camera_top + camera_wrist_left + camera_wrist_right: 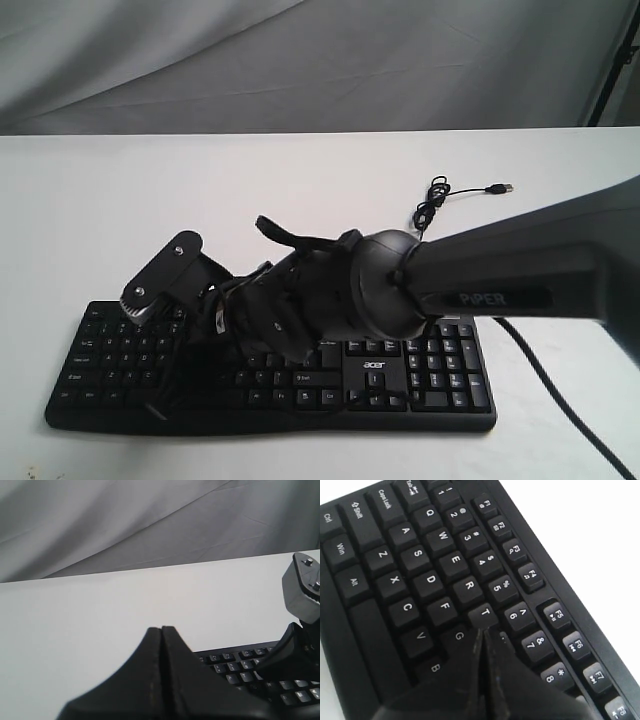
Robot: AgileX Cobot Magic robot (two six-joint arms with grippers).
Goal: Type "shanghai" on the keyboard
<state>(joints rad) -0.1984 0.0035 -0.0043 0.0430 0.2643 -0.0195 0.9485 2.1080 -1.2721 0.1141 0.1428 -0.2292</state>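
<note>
Right gripper [482, 632] has its fingers pinched together into one blunt black wedge. The tip sits just beside T and G on the keyboard [420, 580], so my guess is it's on one of the H presses; that key is hidden and I can't tell if it's touching. Next it needs a short straight poke that misses the neighbours. The left gripper [161, 629] is pinched together too, held up high, away from the keyboard. The keyboard is matte black plastic with low squarish caps and white legends, its thin cable [435, 200] looped behind it on the smooth white table [300, 170].
</note>
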